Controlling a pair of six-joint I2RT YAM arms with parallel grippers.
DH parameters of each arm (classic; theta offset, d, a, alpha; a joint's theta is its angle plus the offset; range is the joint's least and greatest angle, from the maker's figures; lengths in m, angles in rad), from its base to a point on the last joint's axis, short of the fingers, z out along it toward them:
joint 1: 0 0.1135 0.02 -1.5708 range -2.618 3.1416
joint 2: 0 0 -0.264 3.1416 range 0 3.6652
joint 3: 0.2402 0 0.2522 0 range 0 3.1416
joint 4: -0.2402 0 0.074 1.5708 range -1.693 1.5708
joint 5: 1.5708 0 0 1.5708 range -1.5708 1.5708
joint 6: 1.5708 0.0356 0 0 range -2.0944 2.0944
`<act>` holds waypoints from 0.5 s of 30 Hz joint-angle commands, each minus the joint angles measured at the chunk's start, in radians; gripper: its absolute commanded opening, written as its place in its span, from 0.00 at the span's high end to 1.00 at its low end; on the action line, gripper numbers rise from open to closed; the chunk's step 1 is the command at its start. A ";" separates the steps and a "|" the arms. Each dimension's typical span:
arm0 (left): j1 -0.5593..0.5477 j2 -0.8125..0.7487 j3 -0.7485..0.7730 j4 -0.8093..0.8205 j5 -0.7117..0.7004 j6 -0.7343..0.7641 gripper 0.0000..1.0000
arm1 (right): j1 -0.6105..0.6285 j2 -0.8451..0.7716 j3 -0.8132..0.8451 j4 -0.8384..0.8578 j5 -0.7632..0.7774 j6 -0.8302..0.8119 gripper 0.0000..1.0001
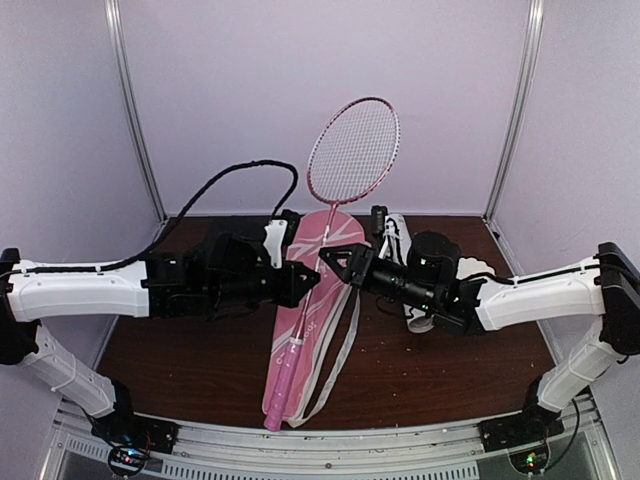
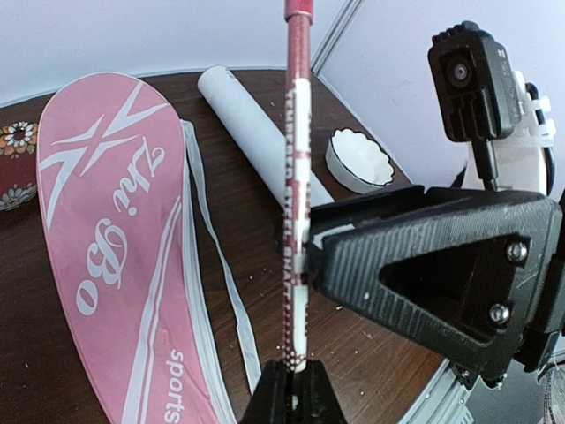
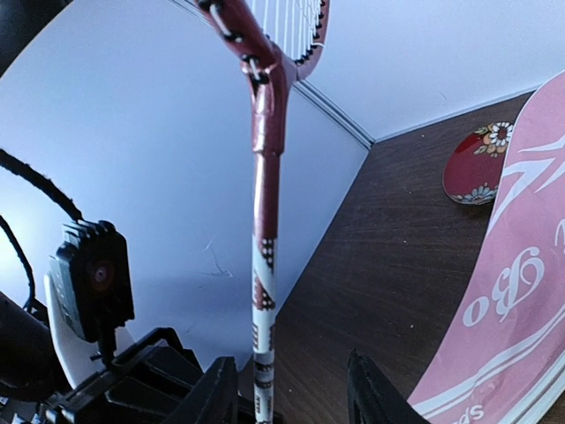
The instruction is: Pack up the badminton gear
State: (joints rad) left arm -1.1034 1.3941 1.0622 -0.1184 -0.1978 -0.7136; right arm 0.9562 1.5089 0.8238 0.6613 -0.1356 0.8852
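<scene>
One racket (image 1: 352,150) stands tilted, its head up against the back wall and its pink handle (image 1: 285,385) low over the pink fabric bag (image 1: 318,300), which lies flat on the table. My left gripper (image 1: 308,281) is shut on the racket's shaft (image 2: 297,221), as the left wrist view (image 2: 296,393) shows. My right gripper (image 1: 336,263) is open, its fingers either side of the same shaft (image 3: 263,291) a little higher up, in the right wrist view (image 3: 291,402). The white tube (image 2: 252,128) lies beyond the bag, with a white scalloped bowl (image 2: 357,159) beside it. No second racket shows.
The small dark red dish (image 3: 477,168) sits at the back of the table by the bag's wide end, and also shows in the left wrist view (image 2: 13,163). The bag's loose white strap (image 2: 216,265) trails on the brown table (image 1: 450,370). Walls close in on three sides.
</scene>
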 commanded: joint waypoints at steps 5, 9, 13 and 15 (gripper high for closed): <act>-0.007 -0.012 -0.042 0.175 0.089 0.002 1.00 | 0.002 0.059 -0.026 0.253 -0.067 0.066 0.71; -0.007 -0.029 -0.069 0.222 0.116 0.008 1.00 | -0.002 0.078 -0.037 0.309 -0.094 0.098 0.88; -0.007 -0.037 -0.074 0.213 0.112 0.024 1.00 | -0.010 0.072 -0.039 0.322 -0.125 0.098 1.00; -0.006 -0.046 -0.076 0.195 0.136 0.049 0.85 | -0.017 0.067 -0.042 0.343 -0.156 0.104 1.00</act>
State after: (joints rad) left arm -1.1038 1.3899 0.9901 0.0002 -0.1055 -0.7101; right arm 0.9489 1.5856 0.7868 0.9085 -0.2188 0.9726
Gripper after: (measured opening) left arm 0.053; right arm 0.077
